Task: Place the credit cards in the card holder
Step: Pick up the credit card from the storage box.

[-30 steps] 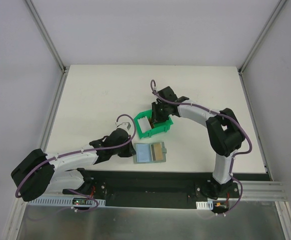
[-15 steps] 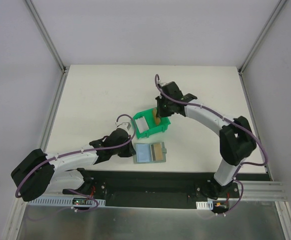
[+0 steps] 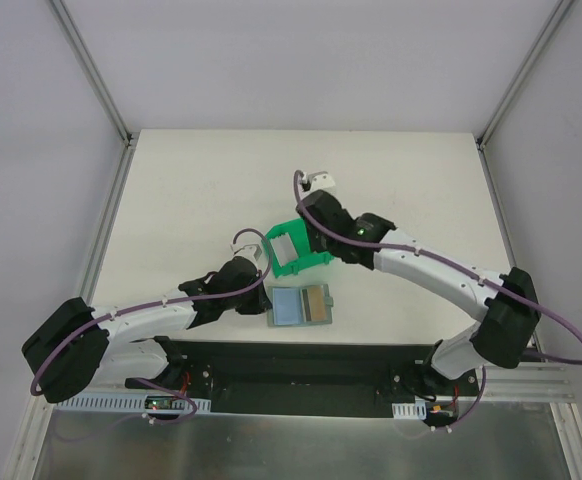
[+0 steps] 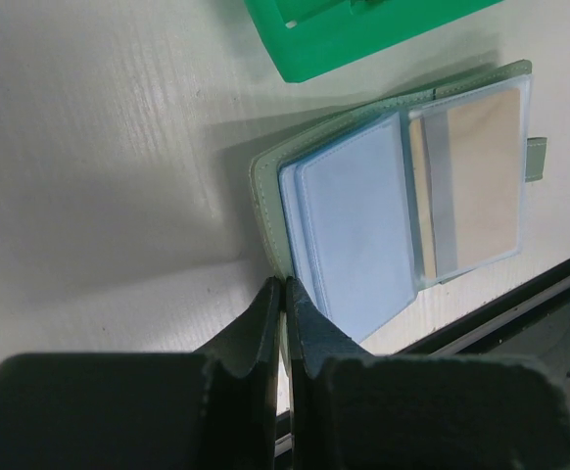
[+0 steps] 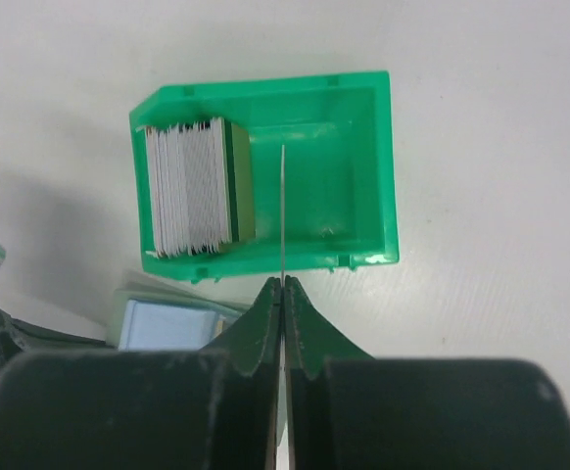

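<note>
1. Right fingers (image 5: 279, 294) are pressed together on one credit card (image 5: 282, 211). It is pinched by its near end and seen edge-on as a thin pale line. The card hangs over the open right part of the green bin (image 5: 388, 166), just beside the stack of cards (image 5: 192, 201) standing on edge at the bin's left end.
2. Left fingers (image 4: 277, 294) are also pressed together. Their tips touch the near edge of the card holder (image 4: 393, 206). I cannot tell whether they nip that edge or only rest against it.
3. The card holder lies open and flat on the worktop (image 4: 99, 147), just in front of the green bin and near the arms' bases.
4. Done so far, as I judge it: a tan card (image 4: 476, 181) sits behind the clear pocket of the leaf with the clasp tab. The other leaf shows pale blue sleeves, and whether any of them holds a card is not clear.
5. In hand: the pinched card is out of the stack but not yet at the holder. It has to cross from the bin to the open pockets.
6. Left to do: slide that card into a sleeve, then repeat for the stack, which looks thick. The task seems to be in its early part, with most cards in the bin.
</note>
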Motion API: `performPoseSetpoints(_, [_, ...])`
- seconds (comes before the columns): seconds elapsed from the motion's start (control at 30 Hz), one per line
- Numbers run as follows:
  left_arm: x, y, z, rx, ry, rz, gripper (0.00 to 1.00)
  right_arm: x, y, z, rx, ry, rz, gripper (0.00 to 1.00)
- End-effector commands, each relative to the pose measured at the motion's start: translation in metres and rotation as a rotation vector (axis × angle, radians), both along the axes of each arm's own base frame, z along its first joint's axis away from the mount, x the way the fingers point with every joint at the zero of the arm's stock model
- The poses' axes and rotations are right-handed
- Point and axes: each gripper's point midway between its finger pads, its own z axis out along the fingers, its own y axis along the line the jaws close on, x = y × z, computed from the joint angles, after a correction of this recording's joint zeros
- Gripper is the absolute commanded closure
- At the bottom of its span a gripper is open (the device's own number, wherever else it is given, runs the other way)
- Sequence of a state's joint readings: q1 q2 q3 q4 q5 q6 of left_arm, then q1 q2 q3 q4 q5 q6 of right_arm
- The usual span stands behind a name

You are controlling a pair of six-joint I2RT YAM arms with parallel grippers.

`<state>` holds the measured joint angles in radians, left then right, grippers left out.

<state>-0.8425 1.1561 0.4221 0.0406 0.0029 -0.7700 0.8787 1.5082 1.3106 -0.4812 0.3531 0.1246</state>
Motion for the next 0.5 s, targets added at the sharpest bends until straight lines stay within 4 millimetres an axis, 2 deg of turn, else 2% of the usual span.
performPoseSetpoints(0.0, [0.004, -0.008, 0.012, -0.047, -0.002, 0.001, 1.0, -0.01, -0.043, 0.023, -0.196, -0.172, -0.269, 1.0])
performPoseSetpoints(0.3, [0.004, -0.009, 0.013, -0.054, 0.004, 0.011, 1.0, -0.036, -0.04, 0.027, -0.312, -0.281, -0.382, 1.0])
performPoseSetpoints(0.47, [0.005, -0.009, 0.014, -0.059, 0.0, 0.018, 1.0, -0.04, -0.042, 0.022, -0.318, -0.265, -0.397, 1.0])
